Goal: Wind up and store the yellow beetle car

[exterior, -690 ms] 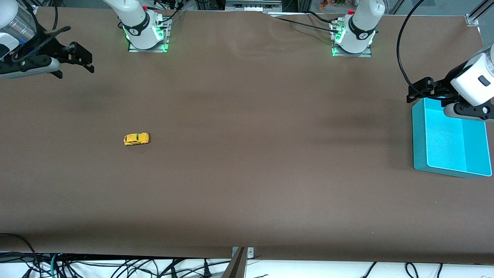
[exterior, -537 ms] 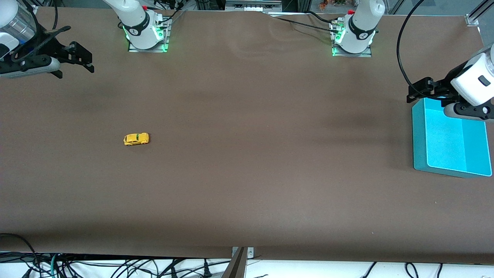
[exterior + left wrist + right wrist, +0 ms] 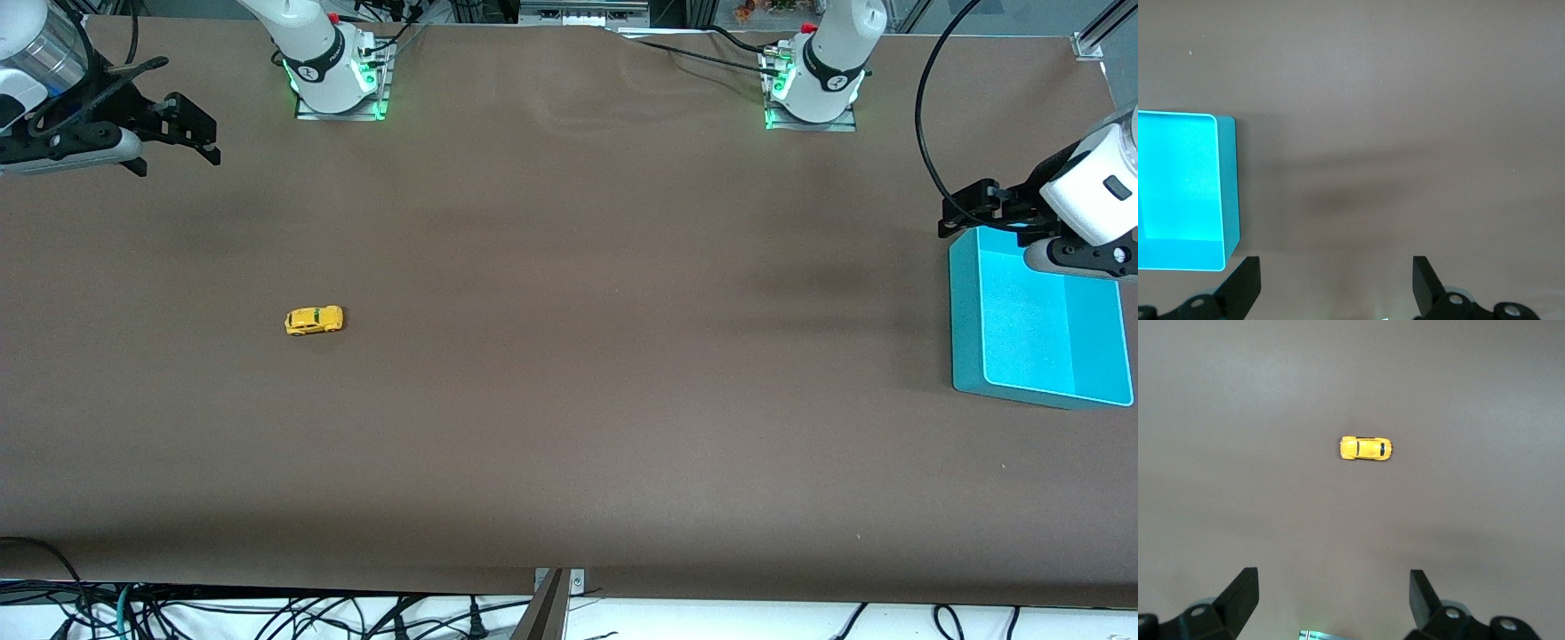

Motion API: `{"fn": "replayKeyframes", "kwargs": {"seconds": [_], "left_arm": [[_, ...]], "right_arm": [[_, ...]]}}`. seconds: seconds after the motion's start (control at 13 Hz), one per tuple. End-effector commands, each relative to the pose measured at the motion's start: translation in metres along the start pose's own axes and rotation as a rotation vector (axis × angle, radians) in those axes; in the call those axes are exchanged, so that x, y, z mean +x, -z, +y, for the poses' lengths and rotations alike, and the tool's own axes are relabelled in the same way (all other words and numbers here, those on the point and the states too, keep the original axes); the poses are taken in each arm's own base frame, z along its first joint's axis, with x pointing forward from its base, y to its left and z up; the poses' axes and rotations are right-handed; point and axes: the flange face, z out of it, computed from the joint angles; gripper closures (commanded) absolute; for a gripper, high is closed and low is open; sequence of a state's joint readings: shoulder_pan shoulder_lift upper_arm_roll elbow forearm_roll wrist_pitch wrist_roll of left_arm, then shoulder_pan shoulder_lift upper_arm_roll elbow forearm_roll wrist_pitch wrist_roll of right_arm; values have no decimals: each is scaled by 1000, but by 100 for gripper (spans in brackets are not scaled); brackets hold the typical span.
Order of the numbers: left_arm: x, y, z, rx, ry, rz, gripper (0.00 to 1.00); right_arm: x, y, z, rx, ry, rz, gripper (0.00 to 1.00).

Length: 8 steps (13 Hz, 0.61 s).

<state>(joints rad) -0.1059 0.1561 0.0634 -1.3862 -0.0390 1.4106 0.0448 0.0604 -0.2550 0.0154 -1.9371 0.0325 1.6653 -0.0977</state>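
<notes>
Both sets of fingers spread, empty: right gripper over bare tabletop, left gripper over bare tabletop beside the bin. Yellow beetle car sits alone, right arm's end. Looks light, hard, slick; pinch its flanks.

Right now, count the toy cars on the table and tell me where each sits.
1. The yellow beetle car sits alone on the brown table, toward the right arm's end, untouched. Nothing in view could hide another.
</notes>
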Motion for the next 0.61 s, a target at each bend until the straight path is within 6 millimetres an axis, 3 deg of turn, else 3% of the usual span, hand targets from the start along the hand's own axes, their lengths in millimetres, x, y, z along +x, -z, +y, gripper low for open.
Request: {"fn": "replayKeyframes", "kwargs": {"seconds": [0.0, 0.23, 0.54], "left_arm": [[1, 3, -3, 22, -18, 2, 0], [1, 3, -4, 22, -17, 2, 0], [1, 3, -4, 22, -17, 2, 0]], "right_arm": [[1, 0, 4, -11, -11, -18, 0], [2, 2, 5, -11, -14, -12, 0], [34, -6, 8, -6, -5, -25, 0]]}}
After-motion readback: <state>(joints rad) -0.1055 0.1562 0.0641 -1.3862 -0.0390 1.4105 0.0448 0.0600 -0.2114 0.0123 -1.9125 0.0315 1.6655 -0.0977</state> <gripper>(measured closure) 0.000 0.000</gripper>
